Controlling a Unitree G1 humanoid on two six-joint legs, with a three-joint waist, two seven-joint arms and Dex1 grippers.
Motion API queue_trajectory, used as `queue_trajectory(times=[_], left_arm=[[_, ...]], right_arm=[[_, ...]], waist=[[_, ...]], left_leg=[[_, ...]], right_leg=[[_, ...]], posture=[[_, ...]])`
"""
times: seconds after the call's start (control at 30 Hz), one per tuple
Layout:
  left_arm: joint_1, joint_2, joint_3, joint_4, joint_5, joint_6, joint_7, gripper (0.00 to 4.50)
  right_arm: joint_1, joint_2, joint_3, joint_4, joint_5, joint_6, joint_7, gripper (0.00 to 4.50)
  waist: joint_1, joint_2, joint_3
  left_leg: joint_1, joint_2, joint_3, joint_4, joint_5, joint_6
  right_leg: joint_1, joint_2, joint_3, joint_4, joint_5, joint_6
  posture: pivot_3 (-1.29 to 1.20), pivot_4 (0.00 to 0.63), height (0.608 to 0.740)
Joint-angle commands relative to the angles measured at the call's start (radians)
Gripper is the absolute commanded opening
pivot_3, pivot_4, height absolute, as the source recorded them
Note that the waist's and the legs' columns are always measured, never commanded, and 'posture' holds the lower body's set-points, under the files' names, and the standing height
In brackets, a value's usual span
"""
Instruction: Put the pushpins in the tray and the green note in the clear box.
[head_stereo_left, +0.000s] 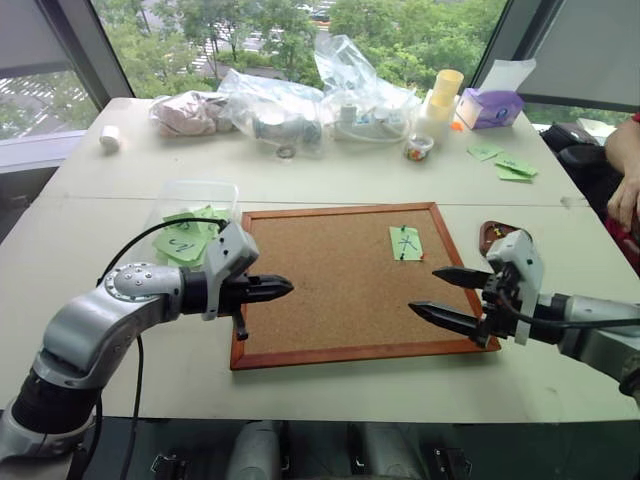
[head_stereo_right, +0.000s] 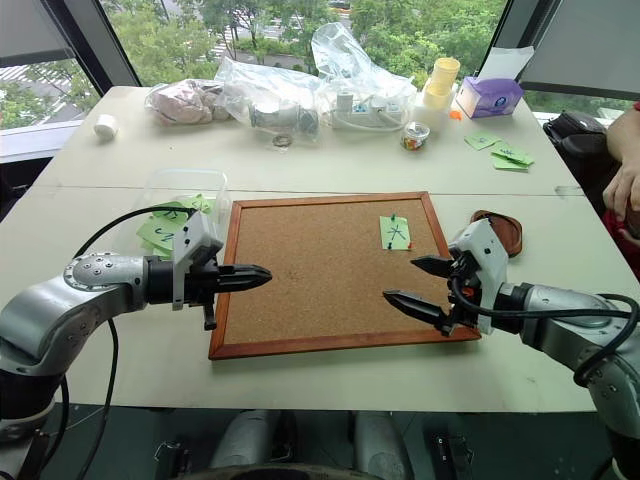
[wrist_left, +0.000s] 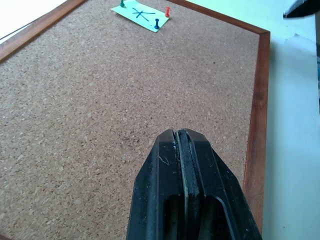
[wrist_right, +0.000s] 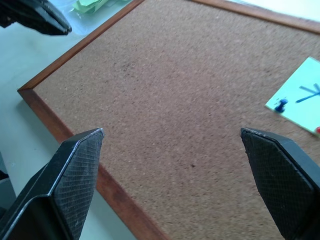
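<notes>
The green note (head_stereo_left: 405, 243) with a black X is pinned to the corkboard (head_stereo_left: 330, 300) near its far right corner. The pushpins in it are a red one (wrist_left: 167, 11), a dark blue one (wrist_left: 157, 23) and a green one (wrist_left: 122, 3). The reddish-brown tray (head_stereo_left: 492, 235) lies just right of the board. The clear box (head_stereo_left: 195, 205) stands off the board's far left corner and holds green slips. My left gripper (head_stereo_left: 285, 287) hovers shut over the board's left edge. My right gripper (head_stereo_left: 424, 289) hangs open and empty over the near right corner.
Clear plastic bags (head_stereo_left: 300, 100), a small round cup (head_stereo_left: 419, 147), yellow cups (head_stereo_left: 445, 90) and a purple tissue box (head_stereo_left: 490, 107) line the table's far side. Loose green slips (head_stereo_left: 505, 162) lie at the far right. A person's hand (head_stereo_left: 625, 190) rests at the right edge.
</notes>
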Motion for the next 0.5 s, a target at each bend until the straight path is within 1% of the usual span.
queue_trajectory(times=[0.03, 0.27, 0.4, 0.5], left_arm=[[0.003, -0.001, 0.033, -0.027, -0.016, 0.001, 0.014, 0.05], [0.007, 0.002, 0.033, -0.039, -0.031, 0.009, 0.016, 0.05], [0.002, -0.005, 0.032, -0.043, -0.037, 0.012, 0.025, 0.05], [-0.020, -0.012, 0.027, -0.037, -0.035, 0.012, 0.035, 0.05]], right_arm=[[-0.002, 0.003, -0.004, -0.037, 0.002, -0.018, -0.009, 4.50], [-0.022, -0.010, 0.025, -0.023, -0.043, -0.027, -0.030, 4.50], [-0.047, 0.025, 0.016, -0.005, -0.010, -0.001, -0.063, 4.50], [-0.060, 0.033, 0.023, 0.018, -0.033, 0.010, -0.093, 4.50]], waist=[[0.000, 0.000, 0.000], [0.000, 0.000, 0.000], [0.000, 0.000, 0.000], [0.000, 0.000, 0.000]], left_leg=[[0.000, 0.000, 0.000, 0.000, 0.000, 0.000], [0.000, 0.000, 0.000, 0.000, 0.000, 0.000], [0.000, 0.000, 0.000, 0.000, 0.000, -0.001], [0.000, 0.000, 0.000, 0.000, 0.001, -0.001]], right_leg=[[0.000, 0.000, 0.000, 0.000, 0.000, 0.000], [0.000, 0.000, 0.000, 0.000, 0.000, 0.000], [0.000, 0.000, 0.000, 0.000, 0.000, 0.000], [0.000, 0.000, 0.000, 0.000, 0.000, 0.000]], posture=[[0.00, 0.150, 0.735], [0.00, 0.150, 0.735], [0.00, 0.150, 0.735], [0.00, 0.150, 0.735]])
